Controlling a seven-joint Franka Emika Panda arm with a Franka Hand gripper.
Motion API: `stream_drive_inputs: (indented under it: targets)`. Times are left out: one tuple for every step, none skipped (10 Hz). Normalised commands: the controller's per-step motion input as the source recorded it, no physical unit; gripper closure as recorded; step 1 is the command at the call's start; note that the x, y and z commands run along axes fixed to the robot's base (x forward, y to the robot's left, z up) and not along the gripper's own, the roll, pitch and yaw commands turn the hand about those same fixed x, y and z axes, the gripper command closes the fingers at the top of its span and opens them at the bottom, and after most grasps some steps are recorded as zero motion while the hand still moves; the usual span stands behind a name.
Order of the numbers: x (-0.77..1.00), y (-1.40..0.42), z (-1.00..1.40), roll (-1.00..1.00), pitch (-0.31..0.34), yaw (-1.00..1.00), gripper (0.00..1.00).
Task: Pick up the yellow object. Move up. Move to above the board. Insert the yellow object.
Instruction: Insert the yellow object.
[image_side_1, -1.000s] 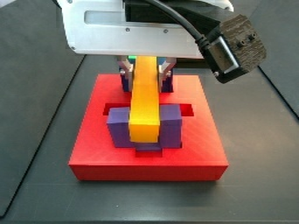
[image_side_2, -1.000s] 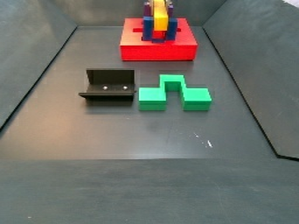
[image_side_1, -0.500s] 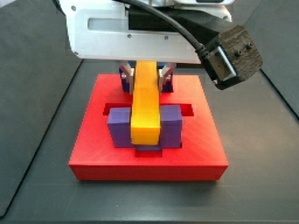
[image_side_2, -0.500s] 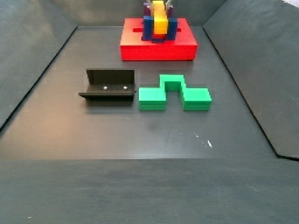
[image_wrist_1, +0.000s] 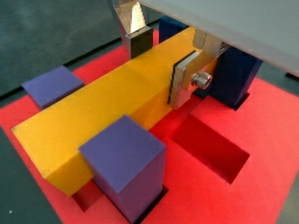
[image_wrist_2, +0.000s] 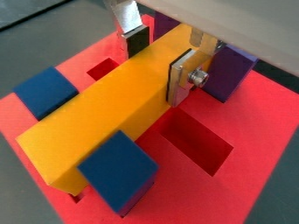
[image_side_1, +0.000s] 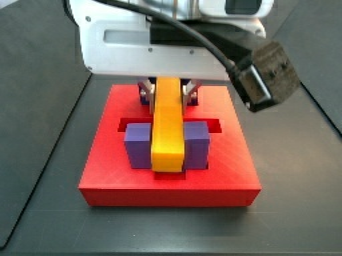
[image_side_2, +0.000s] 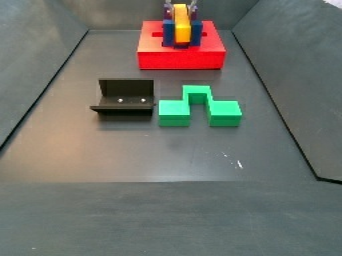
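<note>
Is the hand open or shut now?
Shut on the yellow bar: the hand has its plates against both the bar's sides, above the red board.

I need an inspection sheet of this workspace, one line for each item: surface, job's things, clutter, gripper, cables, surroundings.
Surface: dark floor, bare apart from the pieces listed.
Job's things: yellow bar lies between the posts on the red board.
Clutter: green block and fixture stand side by side, away from the board.
Gripper: gripper over the board, fingers on the bar's two sides.
Cables: black cable on the arm.
Surroundings: dark walls.
</note>
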Motion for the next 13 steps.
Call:
stream_drive_inputs:
  targets:
    - [0.17, -0.07, -0.33, 0.15, 0.000, 0.07, 1.00]
    - [0.17, 0.00, -0.30, 0.20, 0.000, 0.08, 1.00]
    - [0.13, 0.00, -0.27, 0.22, 0.000, 0.07, 1.00]
    - [0.04, 0.00, -0.27, 0.23, 0.000, 0.04, 1.00]
    - [0.00, 0.07, -0.24, 0.16, 0.000, 0.00, 1.00]
    - [0.00, 0.23, -0.15, 0.05, 0.000, 0.00, 1.00]
    - [0.01, 0.26, -0.03, 0.01, 0.010, 0.00, 1.00]
    - [0.00, 0.21, 0.00, 0.00, 0.016, -0.01, 1.00]
    - [0.00, 0.02, 0.00, 0.03, 0.000, 0.00, 1.00]
    - [0.00, 0.00, -0.04, 0.00, 0.000, 0.00, 1.00]
    - [0.00, 0.00, -0.13, 0.03, 0.000, 0.00, 1.00]
    - [0.00, 0.00, 0.00, 0.01, -0.003, 0.00, 1.00]
    - [0.00, 0.00, 0.00, 0.00, 0.000, 0.00, 1.00]
